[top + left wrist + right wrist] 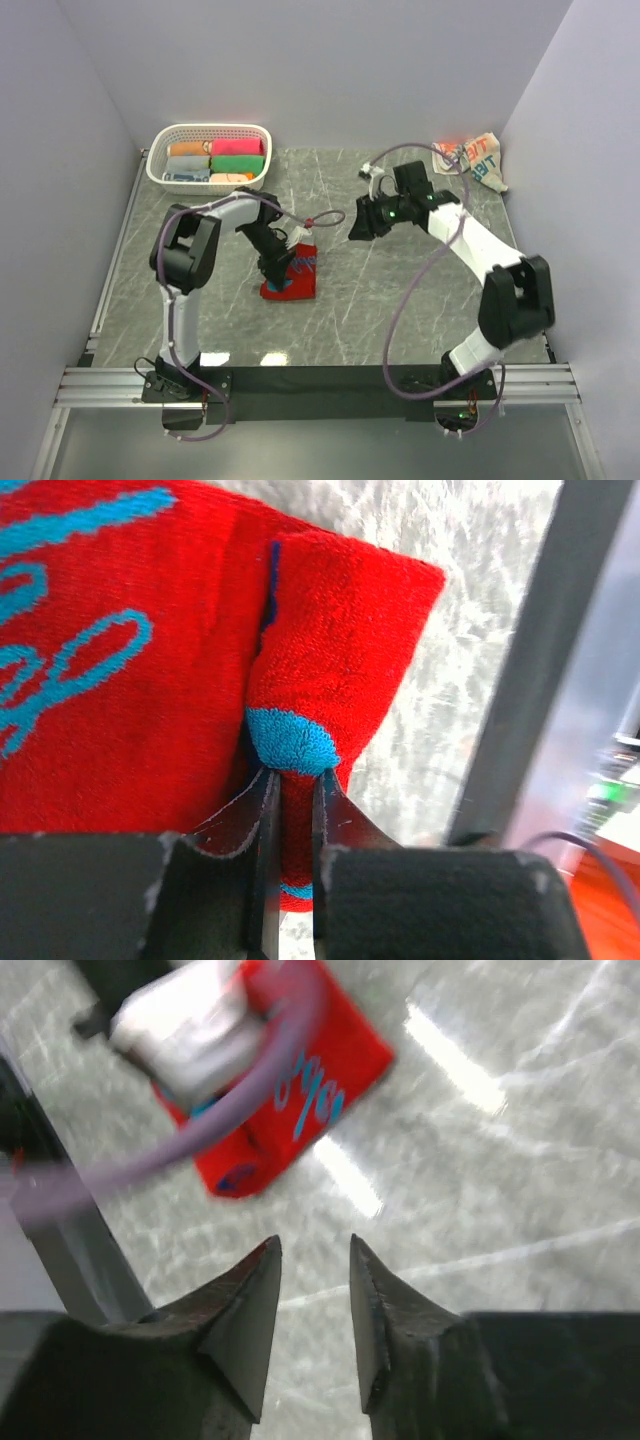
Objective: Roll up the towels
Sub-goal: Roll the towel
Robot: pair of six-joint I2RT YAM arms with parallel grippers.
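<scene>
The red towel with blue print lies partly folded on the marble table, left of centre. My left gripper is down on it, and in the left wrist view that gripper is shut on a raised fold of the red towel, pinching red cloth with a blue patch. My right gripper hangs above the table to the right of the towel. Its jaws stand open with nothing between them, and the red towel shows blurred beyond. A cream towel with orange-red letters lies crumpled at the back right corner.
A white basket at the back left holds several rolled towels. White walls close in the table on the left, back and right. The left arm's purple cable crosses the right wrist view.
</scene>
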